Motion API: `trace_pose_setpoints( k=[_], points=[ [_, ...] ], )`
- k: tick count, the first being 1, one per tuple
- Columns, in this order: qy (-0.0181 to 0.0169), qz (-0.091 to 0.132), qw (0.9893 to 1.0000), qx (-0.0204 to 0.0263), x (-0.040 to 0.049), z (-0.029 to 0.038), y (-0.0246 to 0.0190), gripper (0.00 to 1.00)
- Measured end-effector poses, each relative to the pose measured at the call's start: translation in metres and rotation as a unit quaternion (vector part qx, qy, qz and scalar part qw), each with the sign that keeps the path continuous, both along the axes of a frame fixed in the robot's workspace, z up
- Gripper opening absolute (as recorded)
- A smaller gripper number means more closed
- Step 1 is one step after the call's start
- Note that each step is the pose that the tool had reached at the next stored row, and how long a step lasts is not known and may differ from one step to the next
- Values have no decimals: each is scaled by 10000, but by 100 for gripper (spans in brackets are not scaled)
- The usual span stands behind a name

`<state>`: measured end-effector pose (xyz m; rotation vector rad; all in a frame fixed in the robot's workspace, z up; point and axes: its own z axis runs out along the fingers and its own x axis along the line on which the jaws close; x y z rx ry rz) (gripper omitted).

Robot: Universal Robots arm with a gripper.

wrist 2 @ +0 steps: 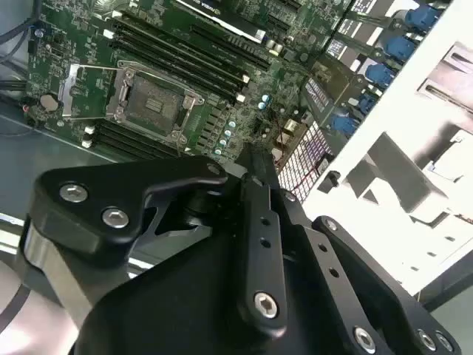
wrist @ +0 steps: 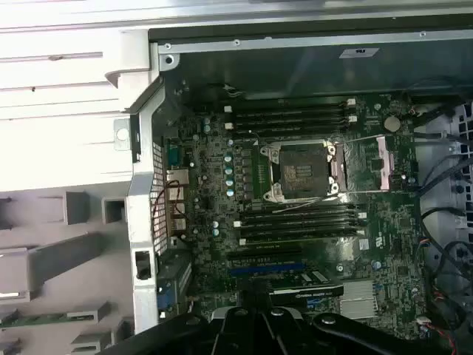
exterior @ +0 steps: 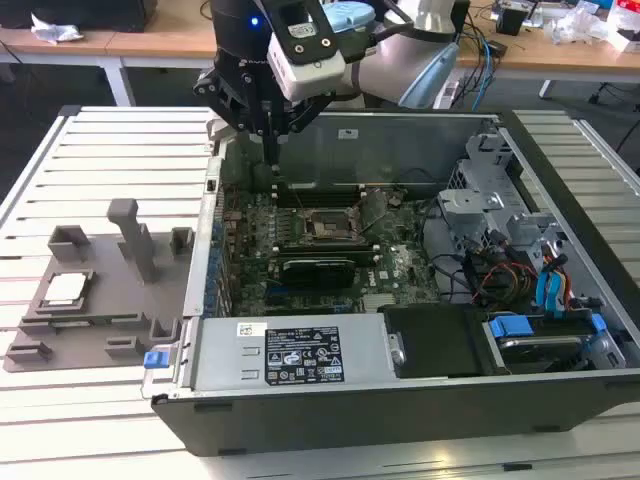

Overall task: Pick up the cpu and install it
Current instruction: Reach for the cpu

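— Step in hand, going by the exterior view?
— The pick, and I judge it not yet made. The cpu (exterior: 65, 288) lies flat on the grey tray (exterior: 110, 305) on the worktop (exterior: 100, 140). It is well apart from the gripper (exterior: 272, 152), which hangs over the open computer case (exterior: 350, 410) near its back wall.
— Second wrist view?
— The gripper (wrist 2: 255, 170) carries no chip that I can see; it is closed. Beyond it sits the motherboard's socket (wrist 2: 151, 100), bare.
— First wrist view?
— The socket (wrist: 303, 171) has nothing seated in it, and the tray (wrist: 59, 255) lies outside the case wall. The next move calls for a level, centred grip on that thin chip.
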<state>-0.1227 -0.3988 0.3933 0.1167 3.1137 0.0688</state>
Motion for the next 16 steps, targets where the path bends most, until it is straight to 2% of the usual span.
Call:
trace_pose_setpoints(
  k=[1, 3, 5, 7, 9, 10, 11, 13, 14, 16],
  points=[
    [0, 0, 10000, 0, -22, 0, -1, 11],
    [0, 1, 10000, 0, -177, 0, 0, 11],
    [0, 0, 10000, 1, -243, 0, 0, 11],
    [0, 0, 10000, 0, -372, 0, 0, 11],
    [0, 1, 10000, 0, -521, 0, 0, 11],
    [0, 1, 10000, 0, -641, 0, 0, 11],
    [0, 0, 10000, 0, -715, 0, 0, 11],
    [0, 0, 10000, 0, -773, 0, 0, 11],
    [0, 1, 10000, 0, -852, -1, 0, 11],
    [0, 0, 10000, 0, -901, -1, 0, 11]
  ],
)
